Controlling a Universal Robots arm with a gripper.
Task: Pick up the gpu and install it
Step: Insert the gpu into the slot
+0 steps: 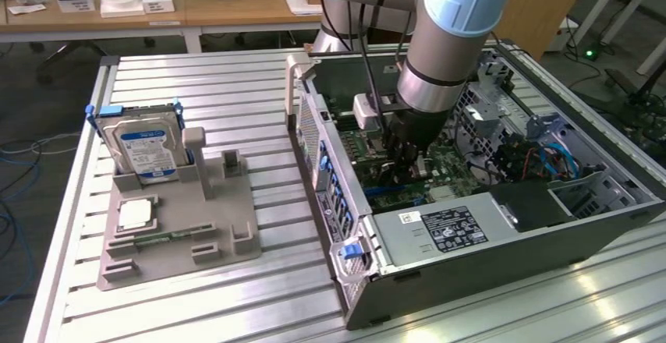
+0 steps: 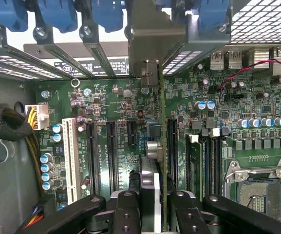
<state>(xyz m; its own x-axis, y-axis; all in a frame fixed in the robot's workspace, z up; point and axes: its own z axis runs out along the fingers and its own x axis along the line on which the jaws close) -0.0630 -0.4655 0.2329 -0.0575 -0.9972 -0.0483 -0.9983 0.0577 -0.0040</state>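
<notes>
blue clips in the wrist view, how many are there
4 blue clips: three in a row next to each other, and one on the other side of the bracket of the gpu. Another may be hidden behind that bracket.

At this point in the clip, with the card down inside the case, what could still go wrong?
1. The gpu, held edge-on in the gripper, hangs over the motherboard between slots; a slight offset could seat it beside its slot.
2. Its bracket end sits close to the rear slot frame and could catch.
3. The arm reaches deep into the open computer case, near the blue cables.
</notes>
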